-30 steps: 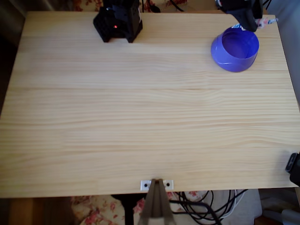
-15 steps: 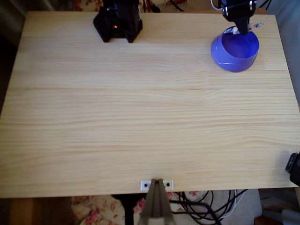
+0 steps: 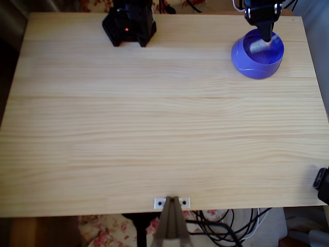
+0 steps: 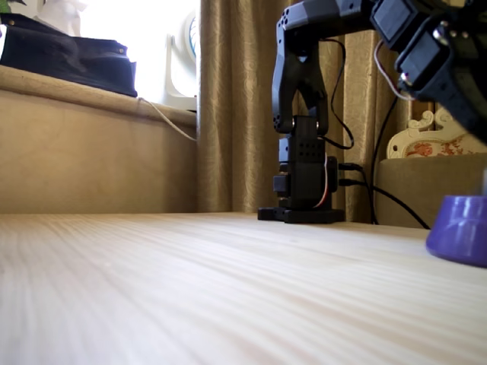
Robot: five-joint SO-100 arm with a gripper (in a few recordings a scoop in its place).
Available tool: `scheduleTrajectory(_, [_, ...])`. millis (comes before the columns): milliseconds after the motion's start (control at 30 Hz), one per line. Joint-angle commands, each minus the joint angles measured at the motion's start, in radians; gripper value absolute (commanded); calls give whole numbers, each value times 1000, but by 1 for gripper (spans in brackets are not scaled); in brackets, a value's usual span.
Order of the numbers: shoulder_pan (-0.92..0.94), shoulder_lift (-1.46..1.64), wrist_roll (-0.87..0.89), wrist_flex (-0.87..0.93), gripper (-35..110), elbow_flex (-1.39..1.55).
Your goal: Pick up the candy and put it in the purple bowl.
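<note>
In the overhead view the purple bowl (image 3: pixel 245 60) stands at the table's far right corner. The candy (image 3: pixel 263 45), a pale blurred streak, lies inside the bowl, just below the fingertips and apart from them. My black gripper (image 3: pixel 267 36) hangs over the bowl's far rim, pointing down into it, and looks open with nothing between its fingers. In the low fixed view the bowl (image 4: pixel 460 236) shows at the right edge, with the arm's links above it.
The arm's black base (image 3: pixel 128 24) stands at the table's far edge, also the base (image 4: pixel 306 190) in the fixed view. A black object (image 3: pixel 322 185) sits at the right edge near the front. Cables hang below the front edge.
The candy, held across the gripper above the bowl's far rim a moment ago, has left the fingers and now sits lower, inside the bowl. The gripper has moved down and sideways.
</note>
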Motion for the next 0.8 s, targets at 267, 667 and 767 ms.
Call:
scheduleTrajectory(267, [2,98,18,63,7,-123])
scheduleTrajectory(667, [259,397,81,95,0,51])
scheduleTrajectory(767, [383,426,91,170,0,83])
